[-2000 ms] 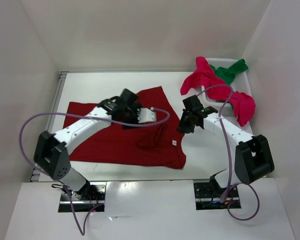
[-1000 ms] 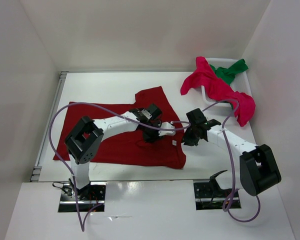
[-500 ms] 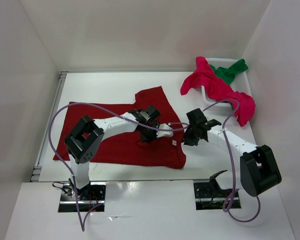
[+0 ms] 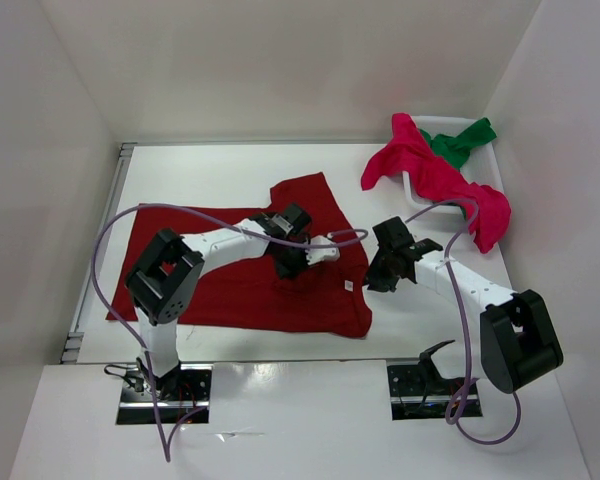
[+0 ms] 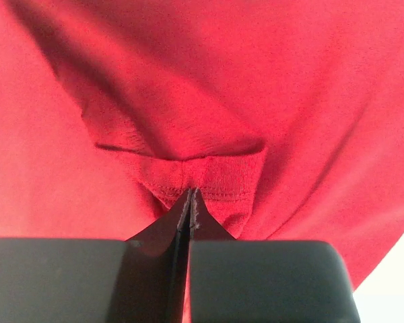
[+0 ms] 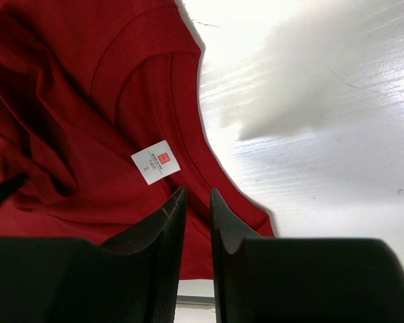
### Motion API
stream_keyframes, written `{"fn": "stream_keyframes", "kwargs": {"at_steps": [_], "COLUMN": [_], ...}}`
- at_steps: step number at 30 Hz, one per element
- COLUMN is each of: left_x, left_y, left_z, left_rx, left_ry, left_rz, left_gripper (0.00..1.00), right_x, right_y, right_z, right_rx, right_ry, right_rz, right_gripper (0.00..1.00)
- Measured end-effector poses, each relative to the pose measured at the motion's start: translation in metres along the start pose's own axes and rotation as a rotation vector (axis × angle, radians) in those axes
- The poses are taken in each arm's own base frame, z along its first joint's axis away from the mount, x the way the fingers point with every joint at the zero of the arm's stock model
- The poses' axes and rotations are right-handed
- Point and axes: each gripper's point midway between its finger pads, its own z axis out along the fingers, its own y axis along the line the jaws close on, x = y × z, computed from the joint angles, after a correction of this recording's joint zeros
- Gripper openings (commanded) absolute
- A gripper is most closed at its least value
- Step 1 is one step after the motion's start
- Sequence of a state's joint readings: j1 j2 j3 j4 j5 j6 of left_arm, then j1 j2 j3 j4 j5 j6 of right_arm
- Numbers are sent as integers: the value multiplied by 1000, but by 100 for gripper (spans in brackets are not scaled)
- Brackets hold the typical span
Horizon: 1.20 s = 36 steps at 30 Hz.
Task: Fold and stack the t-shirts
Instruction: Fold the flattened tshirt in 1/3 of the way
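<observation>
The dark red shirt (image 4: 220,290) is spread flat on the table (image 4: 180,180), with a hem (image 5: 209,178) pinched tight in the left gripper (image 5: 190,196). The right gripper (image 6: 196,198) is held barely parted over the collar (image 6: 188,128), nothing gripped. The cloth is best lifted slowly, so 1 clean fold gets made.

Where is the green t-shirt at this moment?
In the top view, the green t-shirt lies at the far right corner of the table, over the white basket, just behind the crimson t-shirt.
</observation>
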<state>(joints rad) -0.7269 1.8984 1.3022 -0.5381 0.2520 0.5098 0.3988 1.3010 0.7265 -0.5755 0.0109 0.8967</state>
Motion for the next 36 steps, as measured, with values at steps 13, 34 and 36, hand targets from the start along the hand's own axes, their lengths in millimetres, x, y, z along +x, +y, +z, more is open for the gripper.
{"fn": "stream_keyframes", "kwargs": {"at_steps": [13, 34, 36], "left_x": [13, 65, 61], "left_y": [55, 46, 46], "left_z": [-34, -27, -31], "left_rx": [-103, -71, -55], "left_ry": [-61, -6, -31], "left_rz": [-242, -602, -616], "left_gripper": [0, 32, 54], "right_x": [2, 4, -8], "right_y": [-3, 39, 58], "right_z": [1, -5, -3], "right_rx": [6, -96, -122], "right_ry": [5, -25, -48], "right_rz": [0, -226, -267], "right_gripper": [25, 37, 44]}}
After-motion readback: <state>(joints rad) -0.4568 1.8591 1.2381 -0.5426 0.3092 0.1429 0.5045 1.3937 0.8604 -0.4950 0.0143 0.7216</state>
